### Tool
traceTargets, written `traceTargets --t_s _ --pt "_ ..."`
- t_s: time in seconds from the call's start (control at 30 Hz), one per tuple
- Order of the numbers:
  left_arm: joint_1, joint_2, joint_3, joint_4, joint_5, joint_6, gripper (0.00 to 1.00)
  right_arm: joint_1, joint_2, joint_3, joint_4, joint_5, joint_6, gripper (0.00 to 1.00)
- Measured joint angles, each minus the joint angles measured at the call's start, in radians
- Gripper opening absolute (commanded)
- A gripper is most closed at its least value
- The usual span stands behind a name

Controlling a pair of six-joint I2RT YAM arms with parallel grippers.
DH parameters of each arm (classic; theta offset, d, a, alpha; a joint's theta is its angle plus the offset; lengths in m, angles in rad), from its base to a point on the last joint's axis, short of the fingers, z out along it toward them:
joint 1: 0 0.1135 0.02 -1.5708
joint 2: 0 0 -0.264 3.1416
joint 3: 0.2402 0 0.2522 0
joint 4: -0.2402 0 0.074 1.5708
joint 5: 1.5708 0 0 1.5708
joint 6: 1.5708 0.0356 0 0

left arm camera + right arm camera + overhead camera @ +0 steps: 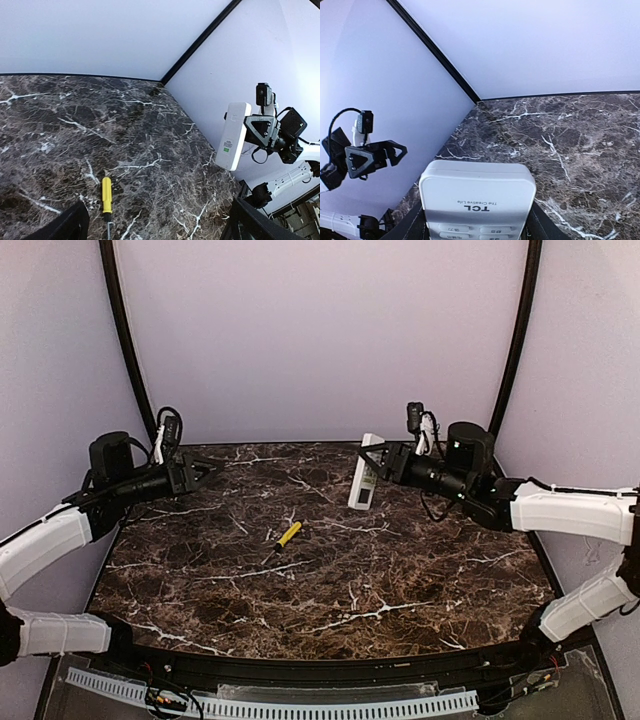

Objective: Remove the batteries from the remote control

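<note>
White-sleeved arms (45, 545) are mounted at the near edge of the dark marbled desk (400, 570). The remote control (363, 480) is gripped near-upright by the right claw (373, 458) over the desk's far right part. The left claw (212, 470) is spread wide. A yellow-handled screwdriver (288, 534) is laid near the desk's middle.
</note>
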Motion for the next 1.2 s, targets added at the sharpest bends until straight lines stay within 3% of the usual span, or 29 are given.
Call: traceTargets --t_s 0.37,0.57,1.2 --pt "-0.196 0.149 0.000 0.270 -0.004 -0.089 0.95 0.000 0.024 -0.084 0.398 -0.095 0.179 0.54" --pt "-0.299 0.253 0.005 0.385 -0.015 -0.126 0.93 0.000 0.077 -0.086 0.525 -0.129 0.257 0.54" --pt "-0.517 0.584 0.191 0.665 0.064 -0.219 0.90 0.000 0.129 -0.121 0.667 -0.170 0.369 0.52"
